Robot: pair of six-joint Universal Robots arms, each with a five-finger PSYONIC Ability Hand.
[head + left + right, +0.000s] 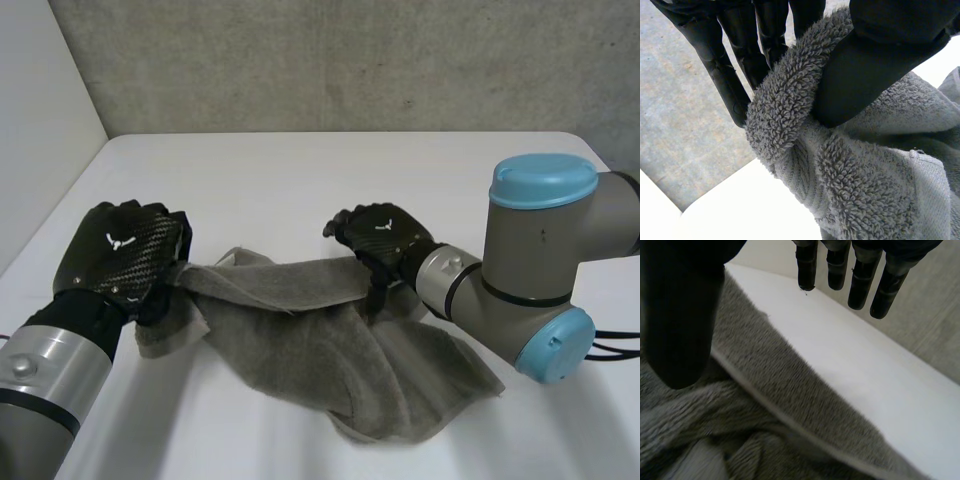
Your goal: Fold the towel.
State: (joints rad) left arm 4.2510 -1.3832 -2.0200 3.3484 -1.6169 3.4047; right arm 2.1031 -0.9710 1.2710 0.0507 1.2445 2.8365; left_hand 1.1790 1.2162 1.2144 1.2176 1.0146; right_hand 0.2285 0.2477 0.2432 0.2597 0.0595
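The grey towel point(330, 350) is lying crumpled on the white table point(330, 170), stretched between the two hands and spilling toward the near right, where a loose corner is resting flat. Its left end is being gripped by the left hand point(120, 255). In the left wrist view a thick fold of pile is being pinched between the thumb point(875, 65) and the fingers point(725, 75), so that this end is being held clear of the table. A band of cloth is being drawn from that grip across to the right hand point(380, 232), which is being positioned at the towel's far edge, near its middle. In the right wrist view that hand is being held open, with its fingers straight and set apart from its thumb and the towel's hemmed edge running through the gap; no pinch is being made there. The arrangement is being judged as preparation for a fold, with one end secured and the far edge being lined up for a second grasp. The cloth is bunched and twisted rather than flat, and this is being judged the main obstacle, since the corners are being hidden under folds. The right arm point(545, 260) is crossing above the towel's right part, and a grey wall point(330, 60) is standing behind the table.
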